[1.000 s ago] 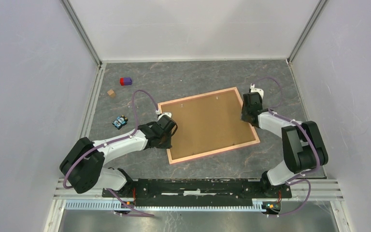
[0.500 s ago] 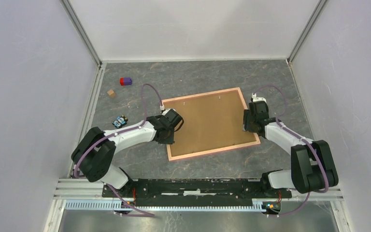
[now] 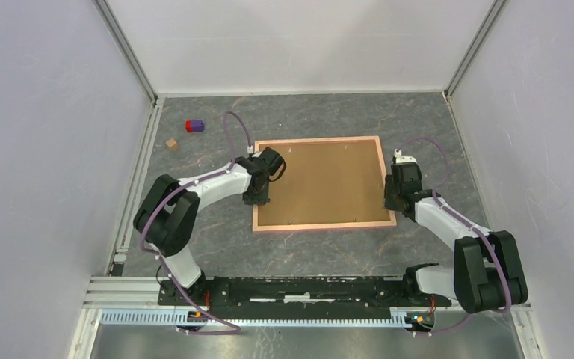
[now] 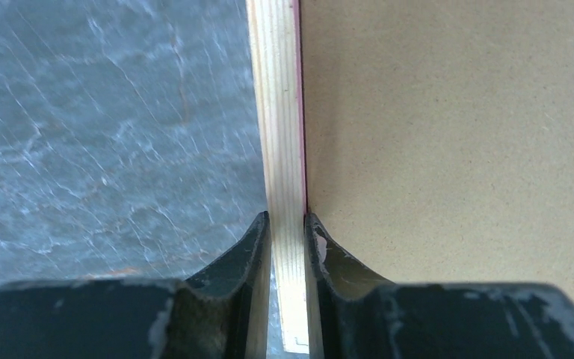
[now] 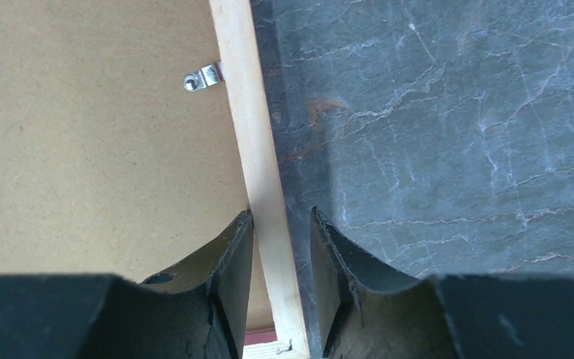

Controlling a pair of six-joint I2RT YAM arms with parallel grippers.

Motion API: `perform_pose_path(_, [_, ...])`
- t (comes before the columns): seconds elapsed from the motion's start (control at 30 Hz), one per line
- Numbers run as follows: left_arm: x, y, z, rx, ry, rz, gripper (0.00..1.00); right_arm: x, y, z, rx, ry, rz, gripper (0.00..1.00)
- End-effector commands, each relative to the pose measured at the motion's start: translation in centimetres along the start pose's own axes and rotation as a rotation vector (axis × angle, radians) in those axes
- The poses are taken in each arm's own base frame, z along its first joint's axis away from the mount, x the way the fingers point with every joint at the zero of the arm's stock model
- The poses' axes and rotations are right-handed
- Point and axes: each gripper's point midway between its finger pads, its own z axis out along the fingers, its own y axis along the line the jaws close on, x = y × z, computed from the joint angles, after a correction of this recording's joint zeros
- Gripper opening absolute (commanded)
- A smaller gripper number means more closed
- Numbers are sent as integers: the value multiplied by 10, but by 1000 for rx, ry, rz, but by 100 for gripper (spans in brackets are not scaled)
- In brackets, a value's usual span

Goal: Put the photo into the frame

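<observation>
Your left gripper (image 4: 287, 224) pinched the left rail of the frame (image 3: 321, 226) tight. Your right gripper (image 5: 282, 224) straddled the right rail, jaws slightly apart, clamping nothing.

Frame (image 3: 321, 226) face-down: front & pane hidden; wrist cams show part of the frame only.

Both are the same build: the left arm (image 3: 209, 182) and right arm (image 3: 437, 217) have white link shells with chunky black joint housings and a purple cable (image 3: 225, 131) looping off each wrist. The matte black fingers (image 4: 241, 269) have flat inner faces, scuffed pale at the edges. Both are bolted to a black bar (image 3: 306, 288).
</observation>
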Motion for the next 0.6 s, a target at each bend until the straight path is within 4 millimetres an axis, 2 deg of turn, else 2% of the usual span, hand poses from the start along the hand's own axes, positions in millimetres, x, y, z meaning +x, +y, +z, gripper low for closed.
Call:
perform_pose_path(0.0, [-37,7,0,-28,-50,41,17,24,-8,-3,9,58,-39,38])
perform_pose_path(0.1, [-52,-6,-11,42,-76,42,33,34,-11,-3,17,78,-48,37])
perform_pose_path(0.13, [-53,-13,-16,86,-73,42,40,35,-9,-3,4,78,-47,36])
perform_pose_path(0.17, [-53,-20,-22,134,-65,43,51,36,-8,-3,-5,78,-45,36])
perform_pose_path(0.23, [-48,-33,-37,237,-52,33,71,35,-6,-4,-17,71,-40,35])
perform_pose_path(0.33, [-31,-43,-56,342,-2,2,90,38,-8,-7,-7,54,-17,33])
perform_pose_path(0.4, [-20,-45,-71,385,32,-27,97,40,-7,-7,-19,47,-7,33])
perform_pose_path(0.47, [-6,-51,-85,422,59,-57,97,43,-5,-7,-29,52,0,32])
perform_pose_path(0.57, [25,-73,-105,458,125,-122,97,44,-3,-6,-38,50,-4,30])
